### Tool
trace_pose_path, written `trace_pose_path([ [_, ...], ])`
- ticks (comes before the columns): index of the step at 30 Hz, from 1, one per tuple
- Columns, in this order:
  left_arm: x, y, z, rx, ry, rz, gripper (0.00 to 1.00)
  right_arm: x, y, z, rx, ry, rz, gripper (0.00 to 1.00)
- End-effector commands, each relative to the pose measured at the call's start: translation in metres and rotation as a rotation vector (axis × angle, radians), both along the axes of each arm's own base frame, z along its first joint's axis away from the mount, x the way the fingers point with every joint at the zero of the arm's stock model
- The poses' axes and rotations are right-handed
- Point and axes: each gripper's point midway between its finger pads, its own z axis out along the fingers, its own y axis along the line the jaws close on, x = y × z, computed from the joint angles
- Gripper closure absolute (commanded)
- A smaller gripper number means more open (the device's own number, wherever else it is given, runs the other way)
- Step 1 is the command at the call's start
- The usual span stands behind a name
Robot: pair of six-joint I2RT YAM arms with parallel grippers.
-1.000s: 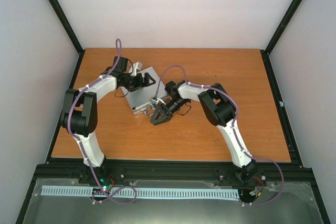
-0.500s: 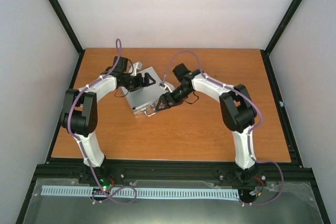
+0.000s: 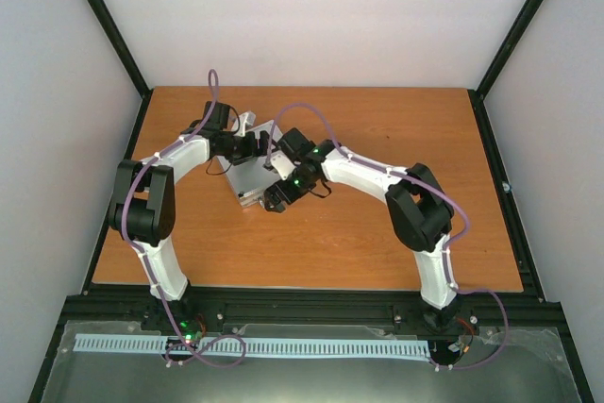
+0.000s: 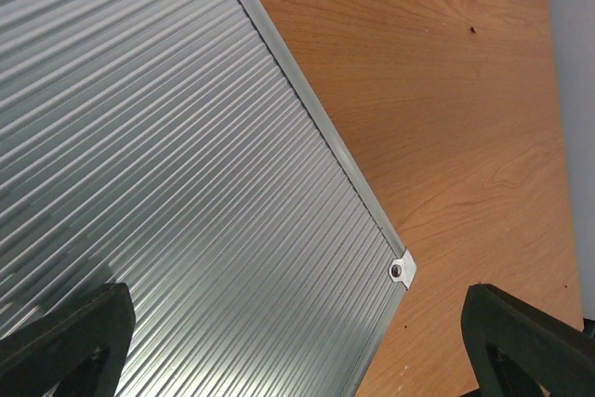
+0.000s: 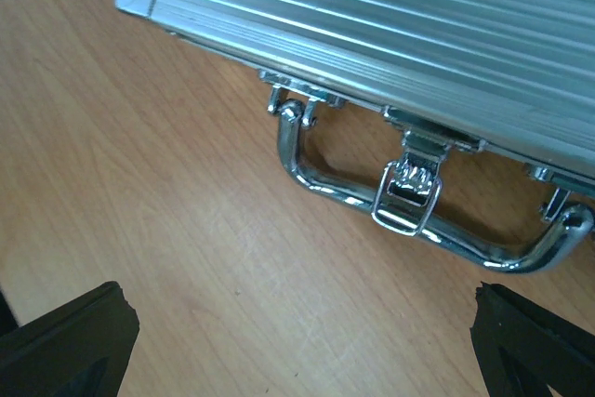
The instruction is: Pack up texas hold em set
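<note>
The texas hold em set shows as a shut silver ribbed aluminium case (image 3: pixel 247 175) lying flat on the wooden table; its contents are hidden. My left gripper (image 3: pixel 257 145) hovers open over the lid (image 4: pixel 167 165), one finger (image 4: pixel 65 341) above the lid and the other (image 4: pixel 530 341) past the lid's riveted corner (image 4: pixel 400 270). My right gripper (image 3: pixel 276 202) is open just off the case's front edge (image 5: pixel 372 16), over bare wood. The chrome handle (image 5: pixel 321 181) and the middle latch (image 5: pixel 409 188), whose wire loop hangs down, lie just beyond the right gripper (image 5: pixel 297 350). Nothing is between either pair of fingers.
The table (image 3: pixel 377 233) is orange-brown wood with a black frame rail (image 3: pixel 311 304) along its near edge. White walls close in the back and both sides. The two arms meet over the case at the back left.
My right arm has turned its open gripper at the case's front edge by the handle. The left arm and the case have not moved.
</note>
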Motion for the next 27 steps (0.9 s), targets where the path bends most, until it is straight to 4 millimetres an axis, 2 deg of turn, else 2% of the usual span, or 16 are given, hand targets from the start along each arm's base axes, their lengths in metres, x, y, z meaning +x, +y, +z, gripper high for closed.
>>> trace_pose_path([
  [1,-0.050,0.016,-0.072,0.123,0.282,0.020,0.00,0.016,0.005,-0.013,-0.038,-0.074,-0.048,0.00],
  [11,-0.050,0.016,-0.077,0.125,0.291,0.018,0.00,0.016,0.018,-0.035,-0.037,-0.051,-0.017,0.00],
  [20,-0.050,0.016,-0.081,0.129,0.299,0.015,0.00,0.021,0.029,-0.041,-0.028,-0.051,0.002,0.00],
  [27,-0.050,0.016,-0.082,0.133,0.302,0.014,0.00,0.019,0.031,-0.060,-0.050,-0.019,0.019,0.00],
])
